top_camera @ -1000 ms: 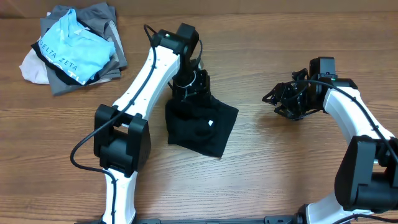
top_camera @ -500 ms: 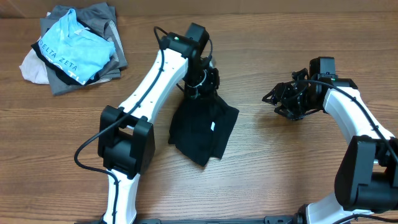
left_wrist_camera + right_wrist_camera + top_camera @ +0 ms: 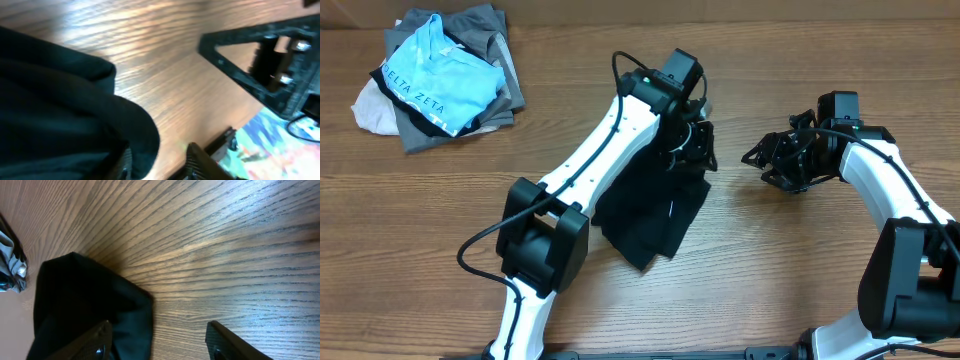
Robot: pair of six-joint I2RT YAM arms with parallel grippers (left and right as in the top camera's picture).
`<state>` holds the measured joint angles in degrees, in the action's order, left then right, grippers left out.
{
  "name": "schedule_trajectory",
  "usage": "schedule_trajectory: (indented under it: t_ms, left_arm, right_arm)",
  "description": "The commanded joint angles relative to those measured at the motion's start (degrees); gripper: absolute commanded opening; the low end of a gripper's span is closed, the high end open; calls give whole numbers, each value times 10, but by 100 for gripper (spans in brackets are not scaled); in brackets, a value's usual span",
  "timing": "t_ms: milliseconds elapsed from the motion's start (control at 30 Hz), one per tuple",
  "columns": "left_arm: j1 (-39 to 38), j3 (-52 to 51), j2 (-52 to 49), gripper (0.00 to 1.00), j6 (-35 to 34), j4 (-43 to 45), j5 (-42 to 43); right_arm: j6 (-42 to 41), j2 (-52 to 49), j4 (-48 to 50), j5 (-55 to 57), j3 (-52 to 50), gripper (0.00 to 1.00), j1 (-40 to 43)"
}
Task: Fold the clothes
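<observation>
A black garment (image 3: pixel 645 215) hangs from my left gripper (image 3: pixel 695 150), bunched at the top, its lower part trailing on the wood table (image 3: pixel 770 280). In the left wrist view the cloth (image 3: pixel 50 100) fills the left side and lies against one jaw of the left gripper (image 3: pixel 160 162), which is partly open. My right gripper (image 3: pixel 762 165) is open and empty, just right of the held cloth. In the right wrist view the right gripper (image 3: pixel 160 340) has wide-spread jaws and the black cloth (image 3: pixel 85 295) reaches its left finger.
A pile of clothes (image 3: pixel 440 80), grey, black and white with a light blue shirt on top, lies at the table's far left corner. The right gripper's black frame (image 3: pixel 270 65) shows close in the left wrist view.
My left gripper has moved right, toward the right gripper, dragging the black garment with it. The garment has gone from bunched to more spread out. The right arm has not moved.
</observation>
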<state>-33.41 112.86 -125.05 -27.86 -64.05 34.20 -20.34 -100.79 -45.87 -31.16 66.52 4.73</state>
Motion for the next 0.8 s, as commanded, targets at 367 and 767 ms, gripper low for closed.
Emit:
schedule_trajectory:
  t_ms: [367,767]
  left_arm:
    - [40,76,4,100,137,-89,90]
    - [187,146,3,100,150,-316,-153]
  right_arm:
    - [-5,-2,3,-37,15,66,-1]
    - [53,74,-106,-50,67,64,-25]
